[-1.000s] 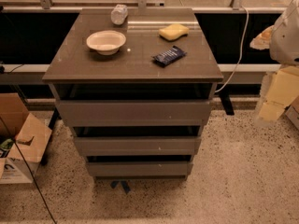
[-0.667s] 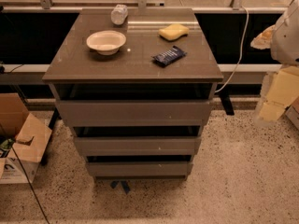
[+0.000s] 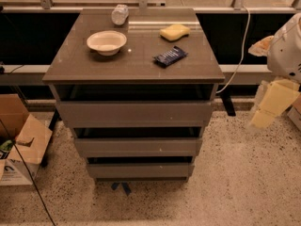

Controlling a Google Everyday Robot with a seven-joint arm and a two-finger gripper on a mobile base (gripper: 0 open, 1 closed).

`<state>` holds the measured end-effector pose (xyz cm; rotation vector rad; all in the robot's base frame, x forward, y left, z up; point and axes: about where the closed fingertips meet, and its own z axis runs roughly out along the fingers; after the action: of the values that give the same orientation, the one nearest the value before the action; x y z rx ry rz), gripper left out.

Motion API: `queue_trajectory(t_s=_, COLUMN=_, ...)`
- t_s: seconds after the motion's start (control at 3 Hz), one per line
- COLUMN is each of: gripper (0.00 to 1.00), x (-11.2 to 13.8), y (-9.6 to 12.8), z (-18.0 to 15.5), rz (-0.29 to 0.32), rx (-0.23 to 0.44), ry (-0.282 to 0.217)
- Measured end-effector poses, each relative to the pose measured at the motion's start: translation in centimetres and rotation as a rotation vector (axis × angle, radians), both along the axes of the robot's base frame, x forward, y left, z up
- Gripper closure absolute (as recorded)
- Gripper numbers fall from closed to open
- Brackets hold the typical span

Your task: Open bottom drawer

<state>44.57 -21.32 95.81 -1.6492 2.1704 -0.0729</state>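
There is one view. A grey-brown cabinet (image 3: 136, 67) stands on a speckled floor (image 3: 225, 182). It has three drawers, one under the other.

The bottom drawer (image 3: 139, 170) is the lowest one, close to the floor. Its front is flat and low, and it has no handle. It looks pushed in. There is a dark gap between it and the middle drawer (image 3: 137, 146). The top drawer (image 3: 134, 114) is the biggest.

On top of the cabinet sits a white bowl (image 3: 106, 42) on the left. A yellow sponge (image 3: 174, 32) lies at the back right. A dark packet (image 3: 170, 56) lies in front of the sponge. A small bottle (image 3: 120, 14) lies on its side at the back edge.

The gripper (image 3: 270, 105) is at the right edge, beside the cabinet and well apart from the bottom drawer. It touches nothing. It is open.

A cardboard box (image 3: 21, 140) stands on the floor to the left. A white cable (image 3: 241, 51) hangs down behind the cabinet on the right.
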Motion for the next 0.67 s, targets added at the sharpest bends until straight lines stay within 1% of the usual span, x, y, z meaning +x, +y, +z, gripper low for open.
queue_trajectory(t_s=0.33, gripper=0.00, x=1.45, y=-0.38, z=-5.73, rz=-0.002, rx=0.022, ry=0.034)
queue_trajectory(t_s=0.67, gripper=0.00, x=1.50, y=-0.40, z=-6.09, rz=-0.003, rx=0.022, ry=0.038)
